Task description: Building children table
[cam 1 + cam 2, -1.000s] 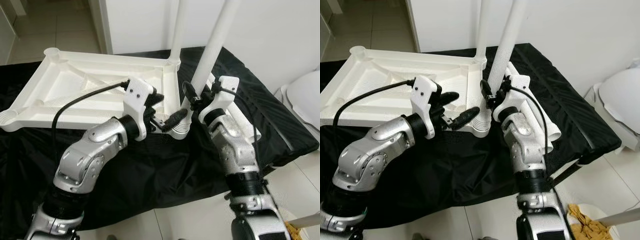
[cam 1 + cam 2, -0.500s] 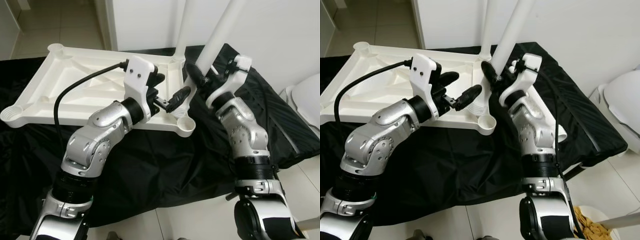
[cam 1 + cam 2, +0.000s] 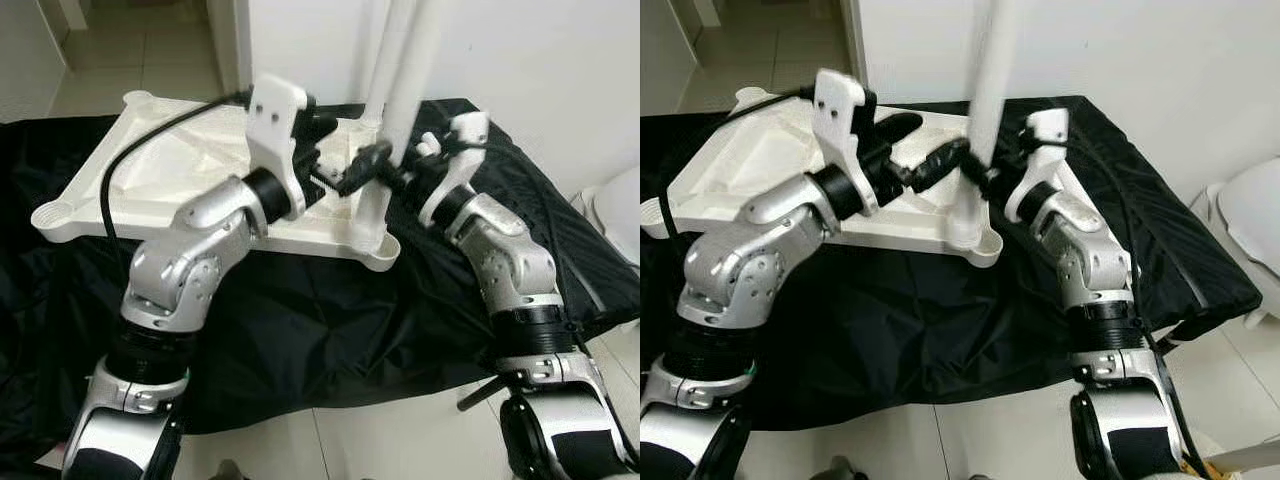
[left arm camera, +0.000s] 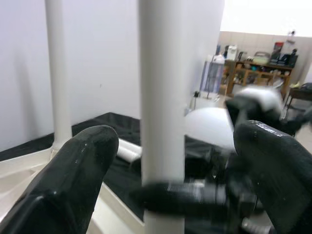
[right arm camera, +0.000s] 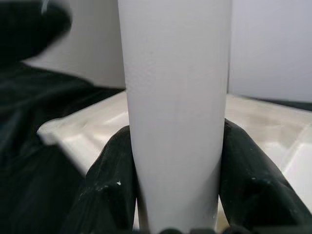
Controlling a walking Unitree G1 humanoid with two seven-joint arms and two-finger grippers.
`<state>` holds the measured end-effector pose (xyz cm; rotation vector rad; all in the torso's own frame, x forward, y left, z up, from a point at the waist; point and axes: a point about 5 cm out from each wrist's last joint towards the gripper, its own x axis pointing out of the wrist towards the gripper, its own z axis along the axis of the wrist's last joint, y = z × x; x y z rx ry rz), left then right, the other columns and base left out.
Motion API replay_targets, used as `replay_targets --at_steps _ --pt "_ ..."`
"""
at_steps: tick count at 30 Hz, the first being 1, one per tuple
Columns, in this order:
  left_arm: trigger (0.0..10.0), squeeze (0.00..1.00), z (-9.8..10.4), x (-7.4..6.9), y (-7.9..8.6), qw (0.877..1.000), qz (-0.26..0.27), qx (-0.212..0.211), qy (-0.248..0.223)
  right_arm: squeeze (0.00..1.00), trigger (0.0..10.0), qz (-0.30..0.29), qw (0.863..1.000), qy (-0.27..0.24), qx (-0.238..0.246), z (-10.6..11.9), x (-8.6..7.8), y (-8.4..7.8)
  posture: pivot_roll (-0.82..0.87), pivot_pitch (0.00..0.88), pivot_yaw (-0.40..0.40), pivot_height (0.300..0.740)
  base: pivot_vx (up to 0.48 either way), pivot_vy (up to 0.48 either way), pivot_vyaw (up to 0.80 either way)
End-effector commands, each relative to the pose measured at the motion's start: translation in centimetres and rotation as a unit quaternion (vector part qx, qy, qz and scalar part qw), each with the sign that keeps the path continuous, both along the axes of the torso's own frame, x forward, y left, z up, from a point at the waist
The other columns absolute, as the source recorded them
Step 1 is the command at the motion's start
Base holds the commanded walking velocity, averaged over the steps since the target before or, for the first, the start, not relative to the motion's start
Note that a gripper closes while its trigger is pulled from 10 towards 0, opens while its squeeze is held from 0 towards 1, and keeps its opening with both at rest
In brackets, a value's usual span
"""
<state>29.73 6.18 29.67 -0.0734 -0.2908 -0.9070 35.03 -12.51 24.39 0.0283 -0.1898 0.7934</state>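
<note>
Above the upturned tabletop [image 3: 190, 190], my right gripper [image 5: 173, 180] is clamping the white leg [image 5: 174, 107]; my left gripper [image 4: 180, 170] is spreading wide around it.

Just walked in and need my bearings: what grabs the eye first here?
A long white plastic table leg stands upright at the near corner of the upturned white plastic tabletop on a black cloth. The right gripper clamps it, while the open left gripper straddles it.

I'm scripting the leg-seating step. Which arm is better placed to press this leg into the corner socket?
Right, probably. The right end effector is shut on the white leg, its fingers against both sides. The left end effector only brackets the leg, fingers open, above the tabletop.
</note>
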Motion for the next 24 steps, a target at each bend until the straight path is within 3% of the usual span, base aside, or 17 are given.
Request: replay_targets --at_steps 1,8,14,24 --pt "10.0 0.00 0.4 -0.8 -0.5 0.997 -0.069 0.021 -0.018 0.00 10.0 0.017 1.000 -0.002 -0.017 0.0 -0.2 0.0 0.01 0.000 -0.032 0.740 0.000 0.000 0.00" --pt "10.0 0.00 0.9 -1.0 -0.9 0.995 -0.096 0.035 -0.017 0.00 10.0 0.063 0.997 -0.011 -0.049 -0.4 -0.9 0.6 0.01 0.000 -0.024 0.740 0.000 0.000 0.00" --pt "10.0 0.00 0.9 0.0 -1.3 0.993 -0.099 0.060 0.036 0.00 10.0 0.118 0.990 -0.011 -0.079 -1.1 -2.0 1.1 0.00 0.000 -0.011 0.740 0.000 0.000 0.00" --pt "10.0 0.00 1.3 1.1 -1.4 0.992 -0.083 0.073 0.067 0.00 10.0 0.141 0.985 -0.009 -0.099 -1.7 -2.6 1.3 0.00 0.000 0.000 0.740 0.000 0.000 0.00"
